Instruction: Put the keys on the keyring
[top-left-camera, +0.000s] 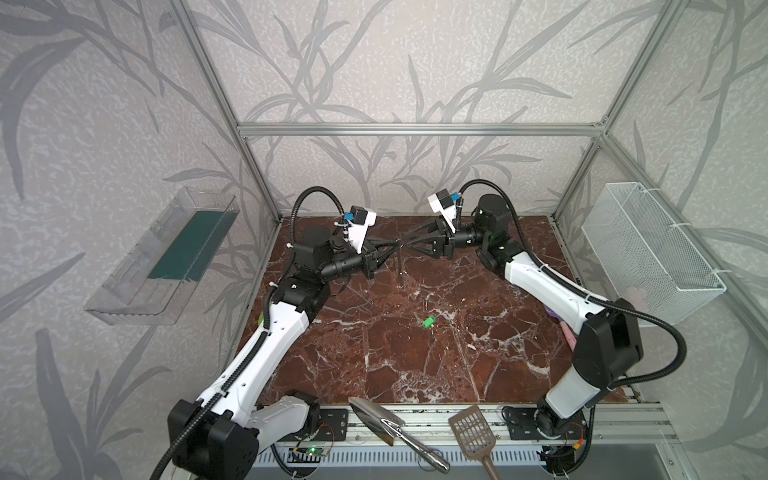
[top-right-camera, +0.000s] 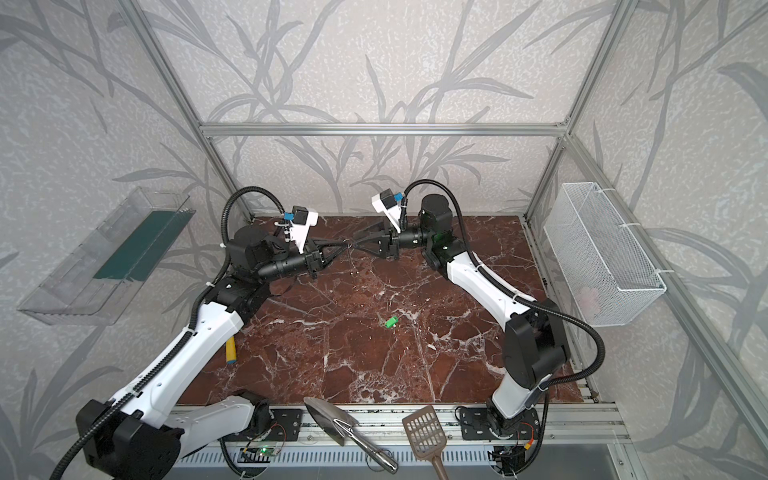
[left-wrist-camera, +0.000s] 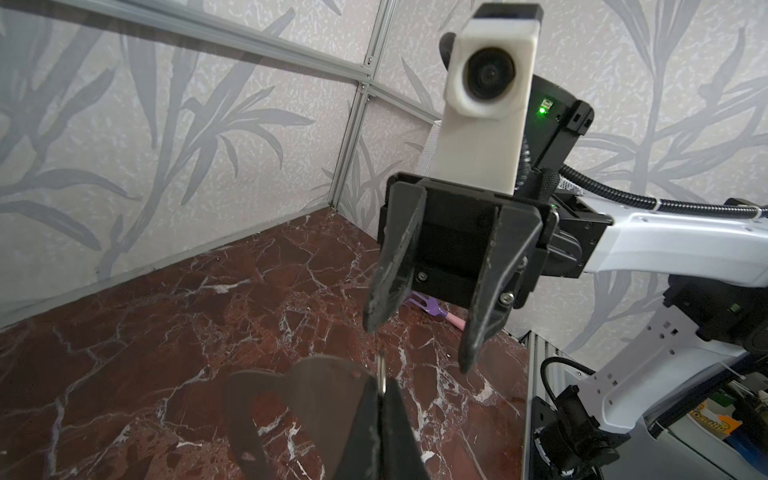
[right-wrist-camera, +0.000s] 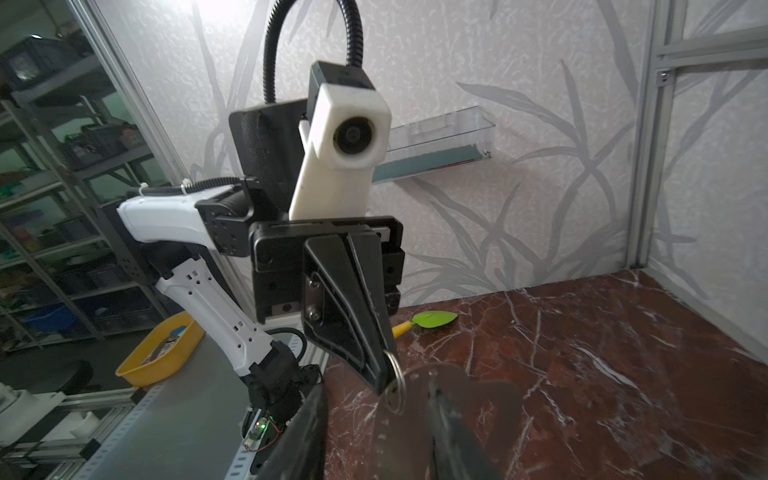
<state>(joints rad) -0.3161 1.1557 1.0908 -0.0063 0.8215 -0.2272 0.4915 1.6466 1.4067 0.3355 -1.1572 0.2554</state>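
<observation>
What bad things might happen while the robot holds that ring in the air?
The left gripper pinches the keyring by its edge above the table, so it might slip out. The open right gripper sits very close and might bump it. The small green key lies flat, so it may be hard to grab.

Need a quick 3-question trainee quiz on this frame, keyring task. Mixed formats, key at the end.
1. True or false: the green key already hangs on the keyring.
2. Which gripper is shut on the keyring? A left, B right, C neither.
3. Fill in: the right gripper has its jaws ____.
Key: 1 false, the green key lies loose on the marble table. 2 A, the left gripper pinches the keyring. 3 open, with nothing between them.
</observation>
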